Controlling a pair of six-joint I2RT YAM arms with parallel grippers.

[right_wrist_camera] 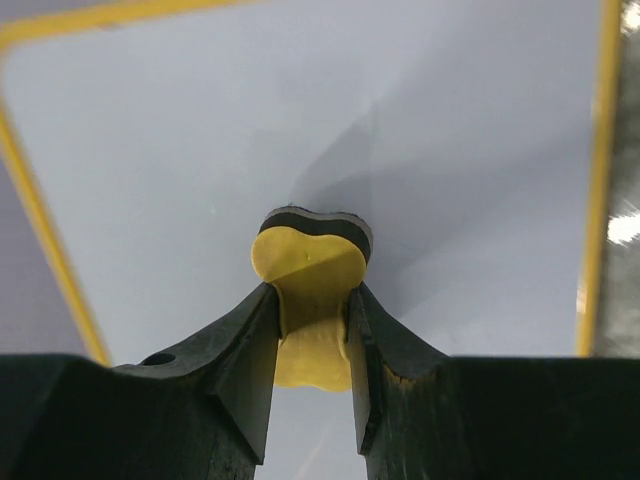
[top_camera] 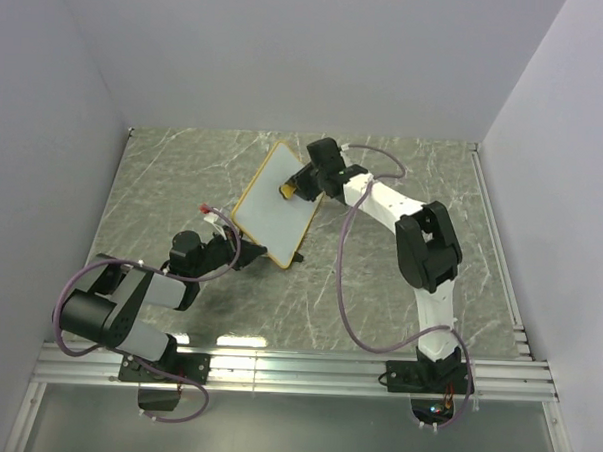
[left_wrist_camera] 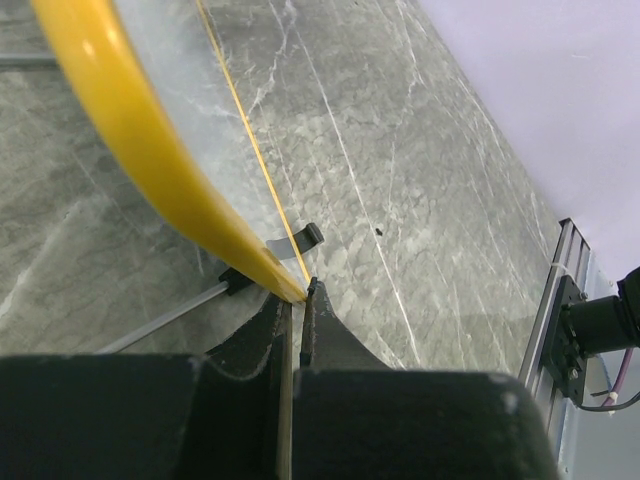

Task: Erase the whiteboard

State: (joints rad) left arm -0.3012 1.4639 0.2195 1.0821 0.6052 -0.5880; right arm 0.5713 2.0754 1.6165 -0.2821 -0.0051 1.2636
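Note:
The whiteboard (top_camera: 270,203), white with a yellow-orange frame, is held tilted up off the table. My left gripper (top_camera: 248,254) is shut on its lower corner; in the left wrist view the yellow frame (left_wrist_camera: 130,110) runs into the closed jaws of the left gripper (left_wrist_camera: 295,295), with a black foot (left_wrist_camera: 312,235) just beyond. My right gripper (top_camera: 295,189) is shut on a small yellow bone-shaped eraser (right_wrist_camera: 308,265) whose dark pad presses on the board face (right_wrist_camera: 200,150). The right gripper (right_wrist_camera: 312,295) pinches its narrow waist. No writing shows on the white surface.
The grey marble tabletop (top_camera: 414,181) is ringed by white walls on three sides. An aluminium rail (top_camera: 305,366) runs along the near edge by both arm bases. Loose purple cables (top_camera: 344,288) loop beside the right arm.

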